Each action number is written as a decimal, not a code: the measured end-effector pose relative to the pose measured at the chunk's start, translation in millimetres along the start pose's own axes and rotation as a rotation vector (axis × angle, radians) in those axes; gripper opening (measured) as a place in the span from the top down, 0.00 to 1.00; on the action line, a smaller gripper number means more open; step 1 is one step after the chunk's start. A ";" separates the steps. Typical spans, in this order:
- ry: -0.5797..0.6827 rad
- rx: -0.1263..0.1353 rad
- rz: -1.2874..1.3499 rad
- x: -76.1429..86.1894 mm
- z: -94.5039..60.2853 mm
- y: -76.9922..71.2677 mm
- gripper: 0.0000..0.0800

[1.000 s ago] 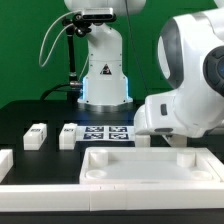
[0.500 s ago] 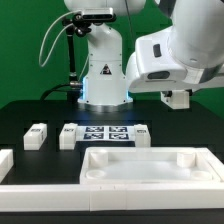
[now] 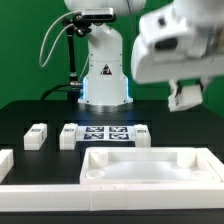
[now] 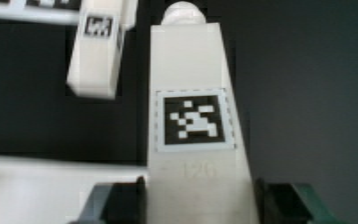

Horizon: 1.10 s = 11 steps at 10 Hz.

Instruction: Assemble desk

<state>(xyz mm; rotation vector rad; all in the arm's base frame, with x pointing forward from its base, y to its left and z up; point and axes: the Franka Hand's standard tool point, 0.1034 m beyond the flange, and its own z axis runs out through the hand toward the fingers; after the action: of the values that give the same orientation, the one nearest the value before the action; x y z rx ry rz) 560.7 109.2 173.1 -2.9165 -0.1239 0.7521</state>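
Gripping a leg post (image 4: pixel 194 100) is how the hand (image 4: pixel 199 200) stands now: in the wrist view its two dark fingers (image 4: pixel 114 203) sit tight against either side of the post's near end, closed to the post's width, with the tagged face turned to the camera. In the exterior view the hand (image 3: pixel 186 96) hangs high over the black desk (image 3: pixel 30 110), toward the exterior view's right, well above the far right end of the white slab (image 3: pixel 150 168). The slab lies flat at the front with its recess up and nothing in it. Three spare posts (image 3: pixel 36 135) (image 3: pixel 68 133) lie behind it near the marker board (image 3: pixel 105 133), and another loose post (image 4: pixel 96 50) shows beside the held one in the wrist view.

The step looks to be carrying this post to a slab corner for fitting. To do it well:
- Hold the grip firm. The post is long and gripped near one end, so a slack grip would let it swing.
- Travel high until over the chosen corner, clear of the raised rim.
- Square the post's free end to its seat before lowering. Round sockets can be made out at the slab's corners, so line it up on the socket itself.
- Come down straight and slowly. A tilted entry may jam or push the slab sideways.
- Release only once the post stands seated
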 end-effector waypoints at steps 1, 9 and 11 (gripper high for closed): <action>0.084 -0.003 -0.020 8.0 -26.1 -0.8 0.64; 0.748 -0.068 -0.112 60.1 -52.8 11.5 0.64; 0.961 -0.081 -0.121 68.3 -64.7 6.7 0.64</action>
<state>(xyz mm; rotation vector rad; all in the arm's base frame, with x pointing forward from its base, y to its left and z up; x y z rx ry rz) 652.1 103.6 195.8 -2.9470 -0.2222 -0.7025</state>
